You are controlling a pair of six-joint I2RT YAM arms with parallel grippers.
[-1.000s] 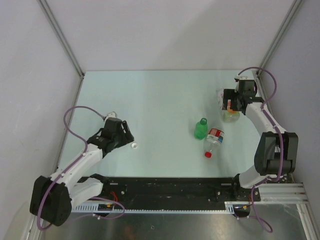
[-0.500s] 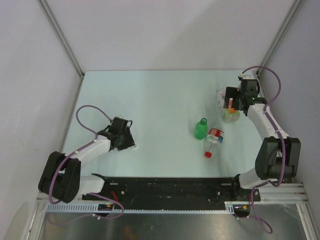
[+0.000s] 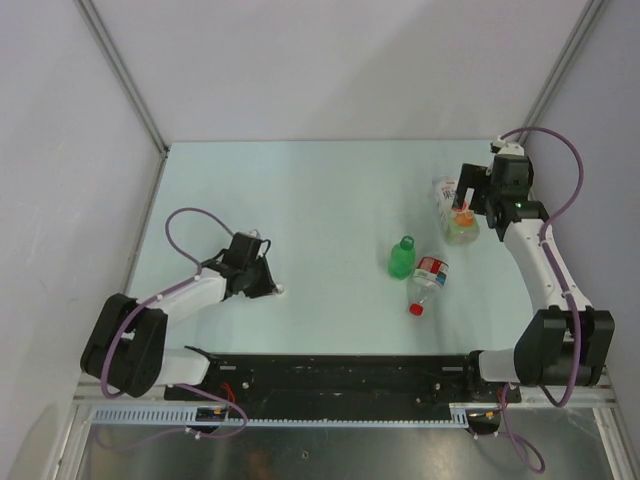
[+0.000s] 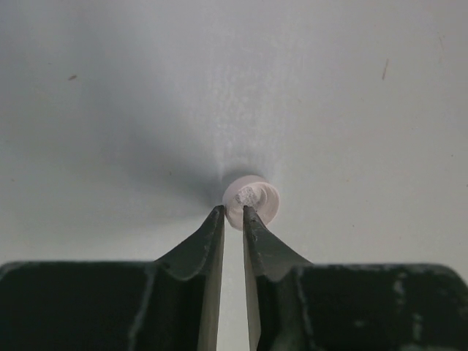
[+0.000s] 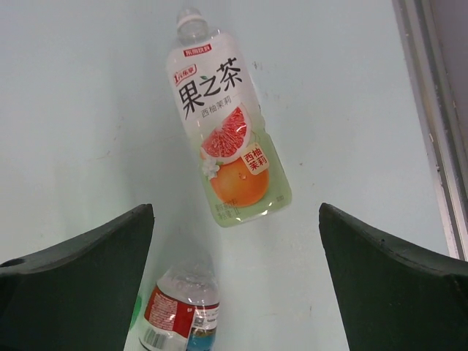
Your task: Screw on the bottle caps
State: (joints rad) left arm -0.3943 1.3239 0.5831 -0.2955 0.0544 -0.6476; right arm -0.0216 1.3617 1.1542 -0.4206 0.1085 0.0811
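White plastic, small and round: the white cap (image 4: 251, 199) lies on the pale worktop (image 4: 344, 88), right at the tips of the left tool (image 4: 232, 212). The left wrist view gives us what the overhead one cannot. The two dark fingers (image 4: 208, 245) stand almost together with a thin slit between them, their tips against the cap's near rim. We cannot tell whether they pinch it. From above, the cap is only a speck just past that tool.

The right tool (image 5: 234, 219) gapes as wide as it goes and holds nothing. Ahead of it the wide bottle (image 5: 227, 124) lies on its side, neck pointing away. Its white label shows red and orange fruit, and its base end has a pale green tint; we cannot tell if that is drink. The slim bottle (image 5: 179, 307), with its red-and-white label, lies close by this tool's left finger.

Only the overhead view shows the red cap (image 3: 415, 309) on the slim bottle's neck. Just beside it there is the green bottle (image 3: 401, 260) with its green cap (image 3: 407, 241).
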